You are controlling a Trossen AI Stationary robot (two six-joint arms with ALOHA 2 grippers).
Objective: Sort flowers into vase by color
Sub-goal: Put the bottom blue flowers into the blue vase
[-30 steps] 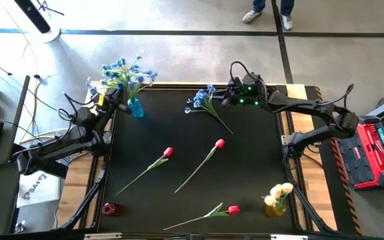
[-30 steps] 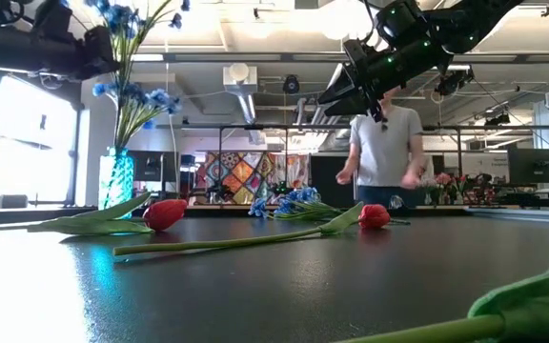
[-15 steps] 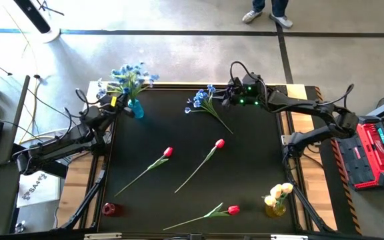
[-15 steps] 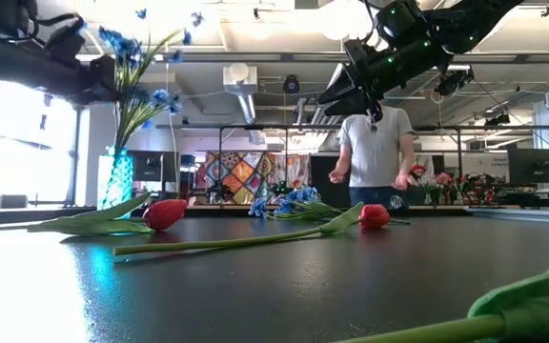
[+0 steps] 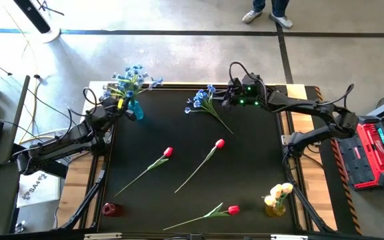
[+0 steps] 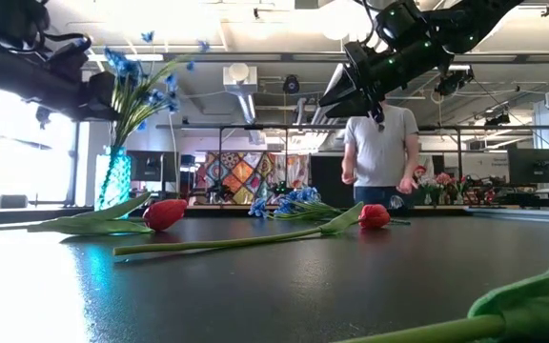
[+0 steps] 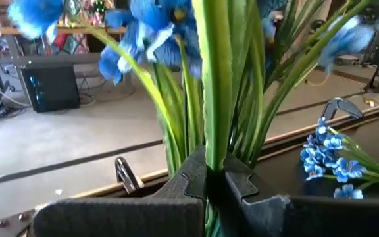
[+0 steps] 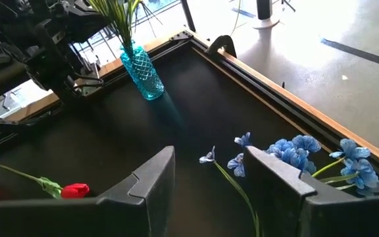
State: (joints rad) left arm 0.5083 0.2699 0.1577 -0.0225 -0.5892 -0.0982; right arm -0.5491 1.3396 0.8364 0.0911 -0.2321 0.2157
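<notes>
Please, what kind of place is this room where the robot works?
Probably a robotics lab or workshop in a large industrial hall: bare ceiling ducts, a concrete floor marked with tape, and a computer with loose cables beside the table.

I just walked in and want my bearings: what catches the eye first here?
The left gripper, shut on a blue spray standing in the blue vase at the table's far left corner. Beside the open right gripper, another blue spray lies on the table.

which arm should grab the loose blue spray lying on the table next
Right. The right gripper hovers open just above the loose blue spray, while the left gripper is shut on stems at the blue vase.
</notes>
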